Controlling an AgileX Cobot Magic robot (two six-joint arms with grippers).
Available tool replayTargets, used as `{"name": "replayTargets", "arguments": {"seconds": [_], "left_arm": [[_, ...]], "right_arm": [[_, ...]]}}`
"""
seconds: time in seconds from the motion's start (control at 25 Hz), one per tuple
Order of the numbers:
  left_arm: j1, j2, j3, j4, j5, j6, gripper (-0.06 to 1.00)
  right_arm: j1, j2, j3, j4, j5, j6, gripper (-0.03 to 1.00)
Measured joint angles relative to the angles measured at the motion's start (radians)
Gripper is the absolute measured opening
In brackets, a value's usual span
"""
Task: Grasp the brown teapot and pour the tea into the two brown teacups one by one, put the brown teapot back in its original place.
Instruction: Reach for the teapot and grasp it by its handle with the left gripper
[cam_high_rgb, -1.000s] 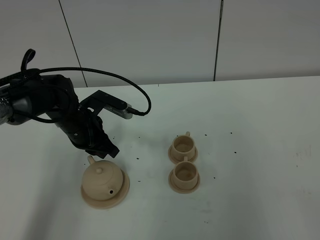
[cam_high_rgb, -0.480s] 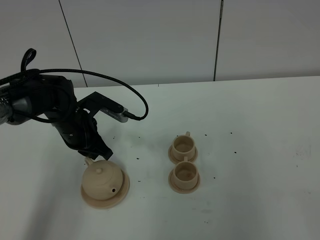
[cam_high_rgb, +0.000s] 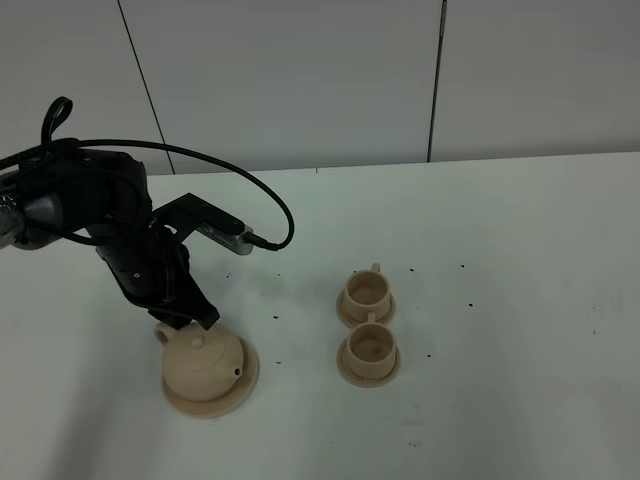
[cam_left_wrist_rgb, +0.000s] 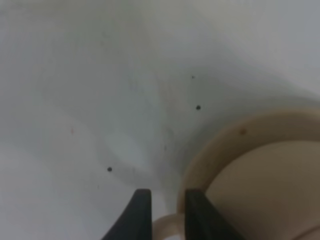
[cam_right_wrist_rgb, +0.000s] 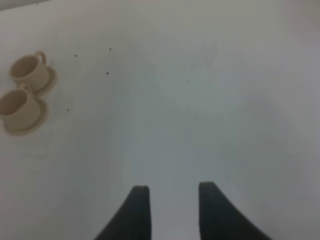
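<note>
The left gripper (cam_left_wrist_rgb: 166, 197) pinches the brown teapot (cam_high_rgb: 205, 365) by its loop handle (cam_left_wrist_rgb: 165, 226), the pot sitting on its saucer (cam_high_rgb: 240, 392) just below, ready for lifting.

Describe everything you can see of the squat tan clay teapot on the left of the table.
The squat tan clay teapot is round-bodied, matte and upright. Its lid is on, topped by a small knob; a short spout points right in the high view, the loop handle opposite. It sits on a flat round tan saucer on the white table. The left gripper is closed on the handle, one black finger each side.
</note>
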Motion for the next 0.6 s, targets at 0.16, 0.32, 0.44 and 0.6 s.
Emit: {"name": "replayTargets", "arguments": {"seconds": [0.16, 0.32, 0.44, 0.6], "left_arm": [[0.000, -0.001, 0.000, 0.002, 0.002, -0.003, 0.24], [0.000, -0.024, 0.000, -0.008, -0.036, -0.028, 0.24], [0.000, -0.052, 0.000, -0.008, -0.046, -0.032, 0.24], [0.000, -0.069, 0.000, 0.008, -0.021, -0.033, 0.24]], "right_arm": [[0.000, 0.000, 0.000, 0.000, 0.000, 0.000, 0.24], [0.000, 0.000, 0.000, 0.000, 0.000, 0.000, 0.24], [0.000, 0.000, 0.000, 0.000, 0.000, 0.000, 0.24], [0.000, 0.000, 0.000, 0.000, 0.000, 0.000, 0.24]]}}
